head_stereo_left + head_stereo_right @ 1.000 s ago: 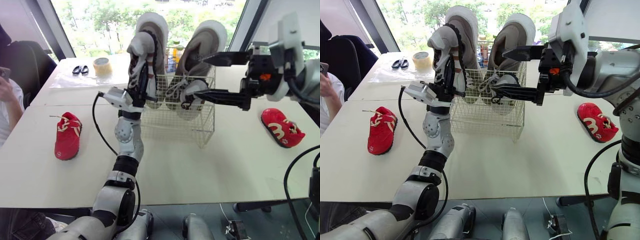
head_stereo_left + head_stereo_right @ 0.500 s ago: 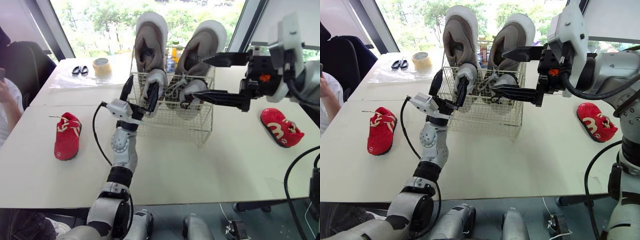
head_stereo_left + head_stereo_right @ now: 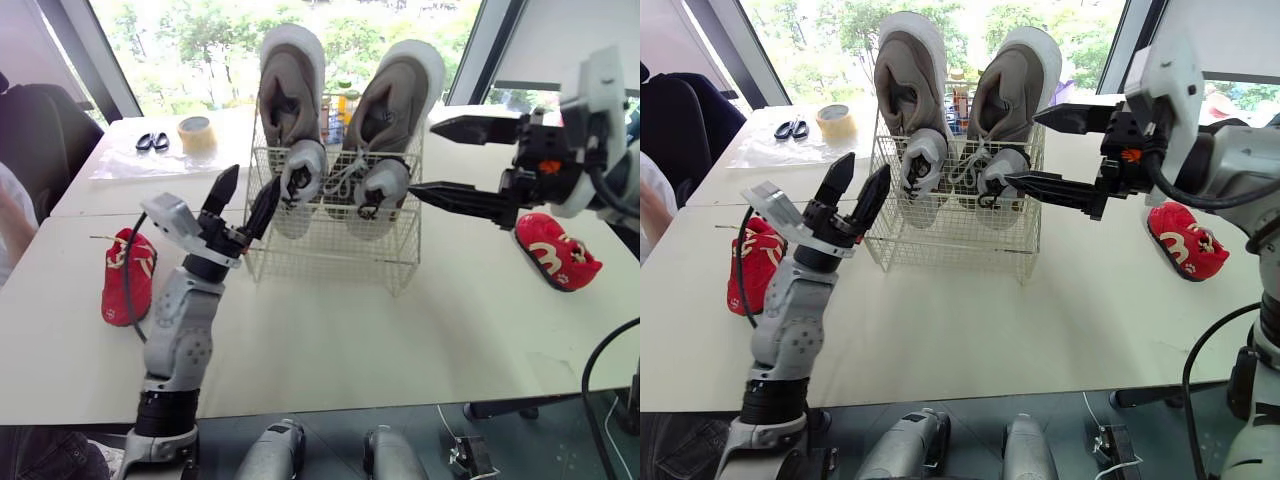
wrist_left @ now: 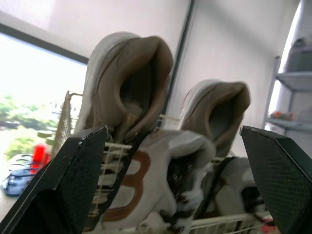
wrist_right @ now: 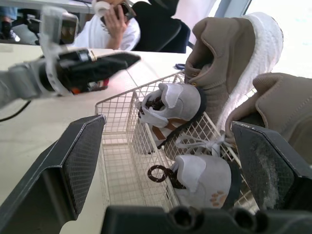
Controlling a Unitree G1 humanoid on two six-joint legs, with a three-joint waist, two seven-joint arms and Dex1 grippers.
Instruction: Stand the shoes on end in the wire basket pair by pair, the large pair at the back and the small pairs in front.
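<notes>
Now, left eye view: the left gripper gapes empty beside the wire basket, the right gripper gapes empty opposite. Left wrist view: small grey shoes stand ahead, the large pair behind. Right wrist view: the basket lies ahead.

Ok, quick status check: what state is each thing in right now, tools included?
Left tool: open, empty, by the basket's left front.
Right tool: open, empty, at the basket's right side.
Large tan pair: standing on end at the back of the wire basket.
Small grey pair: on end in front, in the basket.
Left red shoe: lying on the table, outside the basket.
Right red shoe: lying on the table, outside the basket.
Scissors: closed.
</notes>
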